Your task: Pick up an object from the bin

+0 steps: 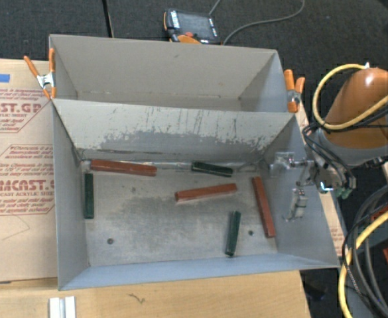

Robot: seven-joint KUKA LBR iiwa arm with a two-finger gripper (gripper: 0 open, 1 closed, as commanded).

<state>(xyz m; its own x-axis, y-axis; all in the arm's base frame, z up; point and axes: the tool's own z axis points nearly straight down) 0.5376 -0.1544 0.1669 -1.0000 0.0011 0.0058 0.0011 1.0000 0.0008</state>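
Gripper [298, 207], state impossible to tell, hangs over a wall of the grey metal bin [308, 238]; reddish-brown flat stick [263, 206] lies just inward, lengthwise alongside it.

Bin floor [147, 234] bare at front left: free passage. Right side tight: red stick [262, 206] along right wall [303, 234], green stick [231, 232] near it.

Matt grey metal bin [160, 65], scuffed floor; red sticks [205, 193] & green sticks [232, 233] look smooth.
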